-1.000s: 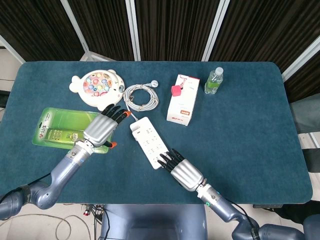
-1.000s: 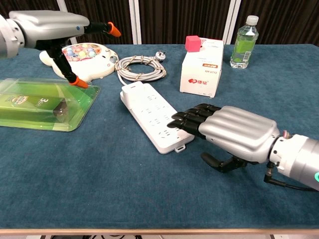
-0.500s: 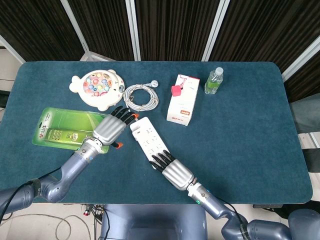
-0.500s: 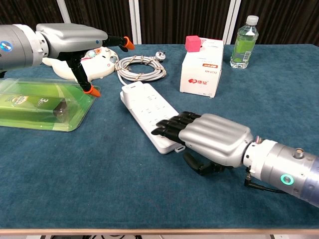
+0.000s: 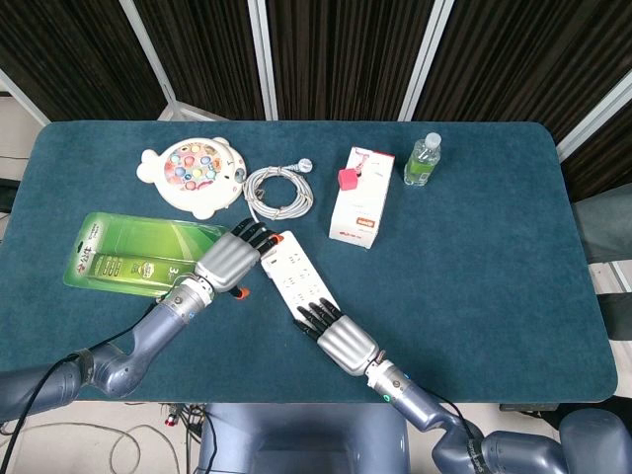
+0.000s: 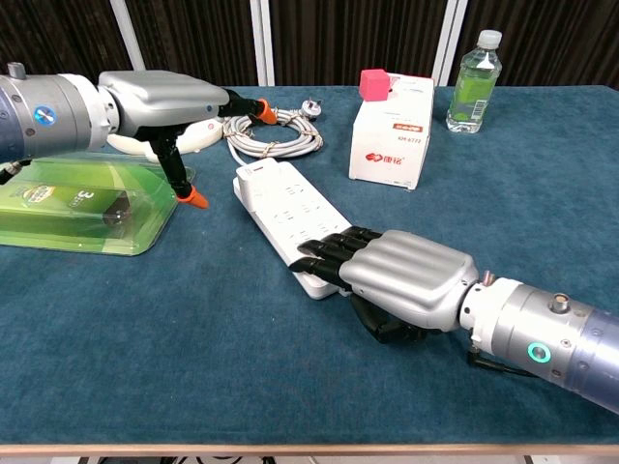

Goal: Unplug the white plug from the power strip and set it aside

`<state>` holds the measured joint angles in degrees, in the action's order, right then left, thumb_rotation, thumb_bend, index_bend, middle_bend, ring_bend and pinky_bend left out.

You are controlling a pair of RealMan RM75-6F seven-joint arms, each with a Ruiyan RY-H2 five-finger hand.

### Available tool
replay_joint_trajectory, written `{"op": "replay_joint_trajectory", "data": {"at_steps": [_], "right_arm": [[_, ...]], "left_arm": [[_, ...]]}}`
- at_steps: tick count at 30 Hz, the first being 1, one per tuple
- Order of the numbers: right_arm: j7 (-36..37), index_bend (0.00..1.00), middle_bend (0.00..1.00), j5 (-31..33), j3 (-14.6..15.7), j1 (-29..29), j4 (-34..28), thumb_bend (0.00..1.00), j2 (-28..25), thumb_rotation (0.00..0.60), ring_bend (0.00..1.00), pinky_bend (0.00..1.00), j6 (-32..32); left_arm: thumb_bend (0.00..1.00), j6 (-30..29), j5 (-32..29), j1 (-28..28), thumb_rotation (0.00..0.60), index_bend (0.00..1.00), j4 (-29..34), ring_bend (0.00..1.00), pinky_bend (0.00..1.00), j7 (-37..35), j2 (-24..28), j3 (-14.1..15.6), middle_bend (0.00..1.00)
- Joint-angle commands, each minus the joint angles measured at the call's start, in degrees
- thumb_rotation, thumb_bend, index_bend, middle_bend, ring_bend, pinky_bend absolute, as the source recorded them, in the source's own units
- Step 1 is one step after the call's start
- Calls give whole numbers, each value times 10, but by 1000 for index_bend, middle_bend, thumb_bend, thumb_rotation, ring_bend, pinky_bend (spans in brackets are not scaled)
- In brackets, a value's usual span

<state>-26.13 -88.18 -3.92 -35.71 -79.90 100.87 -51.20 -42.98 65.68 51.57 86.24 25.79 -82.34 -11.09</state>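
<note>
Since a second ago the left hand (image 6: 164, 97) has moved rightward, from over the green package (image 5: 128, 253) to the far end of the power strip (image 6: 280, 208); the right hand (image 6: 401, 280) has slid further onto the strip's near end.

A toy (image 5: 193, 176), a box (image 5: 360, 197) and a bottle (image 5: 422, 160) stand behind.

The white plug (image 5: 305, 165) is still in the far end of the power strip, close to the left hand. Left fingers spread, holding nothing; right fingers (image 6: 324, 253) lie flat together on the strip.
</note>
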Motion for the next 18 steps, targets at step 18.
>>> {"op": "replay_joint_trajectory", "data": {"at_steps": [18], "right_arm": [[7, 0, 0, 5, 17, -1, 7, 970, 2, 600, 0, 35, -16]], "left_arm": [[42, 80, 9, 80, 600, 175, -101, 17, 22, -11, -48, 14, 177]]}}
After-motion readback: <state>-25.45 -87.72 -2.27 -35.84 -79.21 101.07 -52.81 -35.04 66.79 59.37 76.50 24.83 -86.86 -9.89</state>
